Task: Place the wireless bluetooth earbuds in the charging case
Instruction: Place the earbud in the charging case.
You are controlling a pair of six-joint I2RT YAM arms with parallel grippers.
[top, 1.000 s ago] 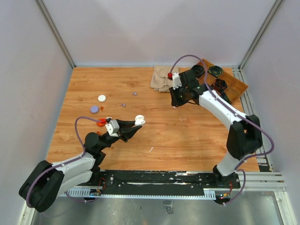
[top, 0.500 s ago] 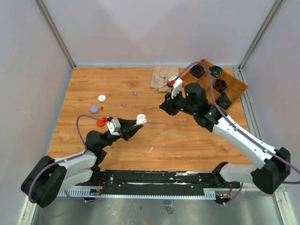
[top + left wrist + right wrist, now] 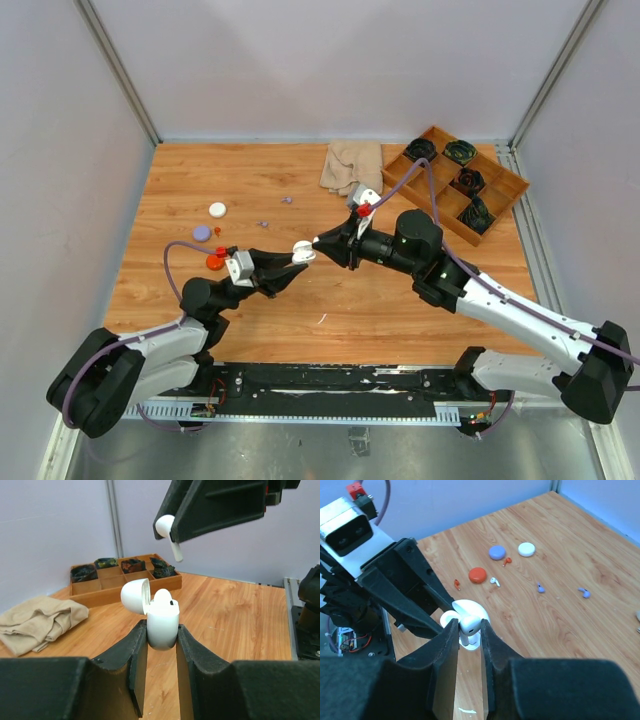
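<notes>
Above the middle of the wooden counter [image 3: 400,310], the right gripper [image 3: 469,632] is clamped on a white stemmed plastic earbud [image 3: 469,624], stem angled downward. Just beneath it, apart by a small gap (clear in the left wrist view), stands the white rounded plastic charging case [image 3: 162,622], upright, its lid hinged open to one side. The left gripper [image 3: 162,642] is closed on the case's lower body and holds it clear of the counter.

Toward the counter's left side lie three round puck-shaped cases: orange [image 3: 477,574], pale purple [image 3: 497,552] and white [image 3: 526,549]. Loose among and near them are a small white bud [image 3: 494,581], two orange buds [image 3: 457,584] and two pale purple buds [image 3: 540,587]. At the far edge are a crumpled beige cloth [image 3: 40,620] and a wooden compartment tray [image 3: 107,594] holding dark items.
</notes>
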